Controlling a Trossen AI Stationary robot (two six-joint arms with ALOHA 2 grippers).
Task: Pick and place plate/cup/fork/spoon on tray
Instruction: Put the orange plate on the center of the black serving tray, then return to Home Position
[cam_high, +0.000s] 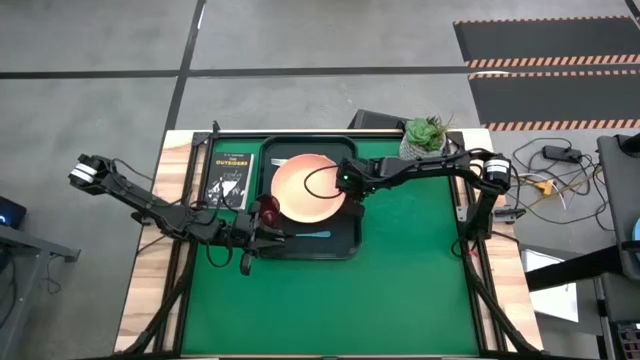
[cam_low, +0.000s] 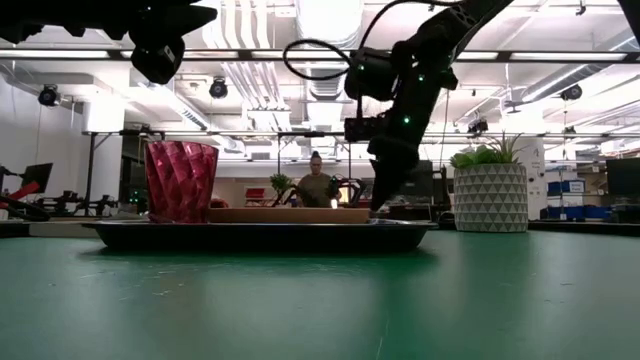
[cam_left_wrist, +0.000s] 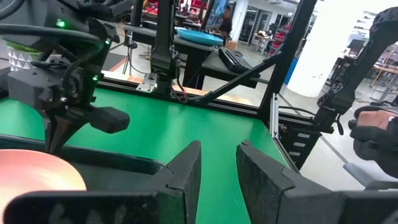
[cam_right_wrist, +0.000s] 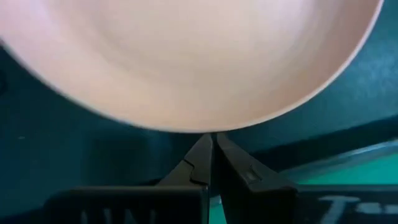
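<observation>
Tray (cam_high: 345, 246): dark, mid-table, right of the book (cam_high: 229, 179).
Plate (cam_high: 308, 188): lies in the tray.
Cup (cam_high: 268, 209): in the tray's left part.
Spoon (cam_high: 312, 235): in the tray's near part.
Right gripper (cam_high: 352, 203): fingers pressed together, empty, at the plate's right rim.
Left gripper (cam_left_wrist: 216, 167): fingers parted, empty, near the tray's near-left corner.

The table (cam_high: 410, 270) has a green mat in the middle with bare pale wood showing along both side edges. Directly on the green lie the tray (cam_high: 345, 240), set toward the far middle, and a dark book (cam_high: 229, 178) just beside the tray's left side. A white patterned pot with a green plant (cam_high: 424, 136) stands at the far right corner.
</observation>
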